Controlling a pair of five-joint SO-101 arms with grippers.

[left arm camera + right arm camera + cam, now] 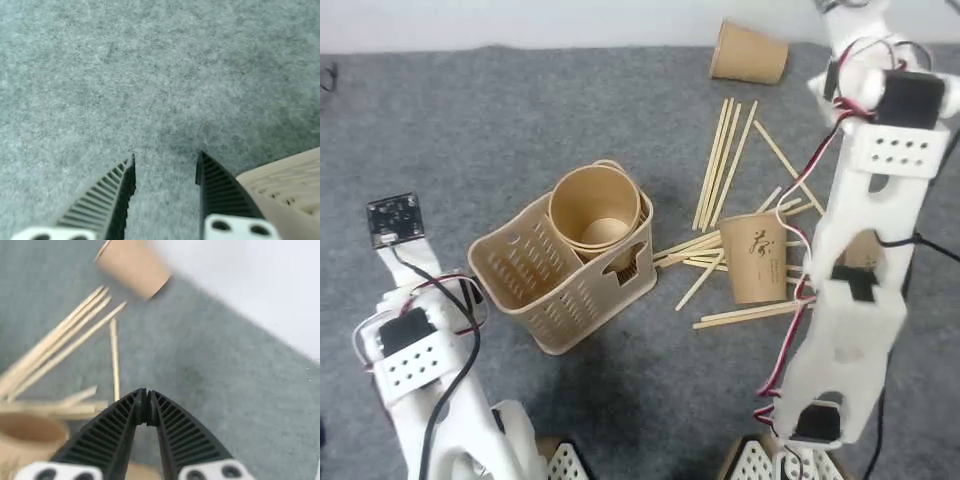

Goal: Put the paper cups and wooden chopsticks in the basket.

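- High view gives the beige slotted plastic basket (535, 290) near the middle of the grey carpet-covered desk (470, 120), turned at an angle.
- Two brown paper cups (595, 210), one nested inside the other, stand in the basket with the mouths up.
- One brown paper cup with dark print (755, 258) lies on its side near the basket, on the side of the right arm, and it rests on some chopsticks. In the right wrist view its open mouth (30, 432) is seen.
- One plain brown paper cup (748, 52) lies on its side at the far edge of the desk, well apart from the basket; the right wrist view has it too (132, 262).
- The light wooden chopsticks (725, 165) lie scattered on the desk between the basket and the right arm, and a few reach the basket wall. The right wrist view shows several of them (65, 347).
- The right end effector (146, 397) is closed, the jaws pressed together and gripping no thing, above the desk between the chopsticks and the plain cup.
- The left end effector (165, 165) is open and holds no thing, low above the desk, with a corner of the basket (285, 185) just beside one finger.
- The white right arm (860, 280) stretches over the right side of the desk; the white left arm (420, 360) is at the near left corner.
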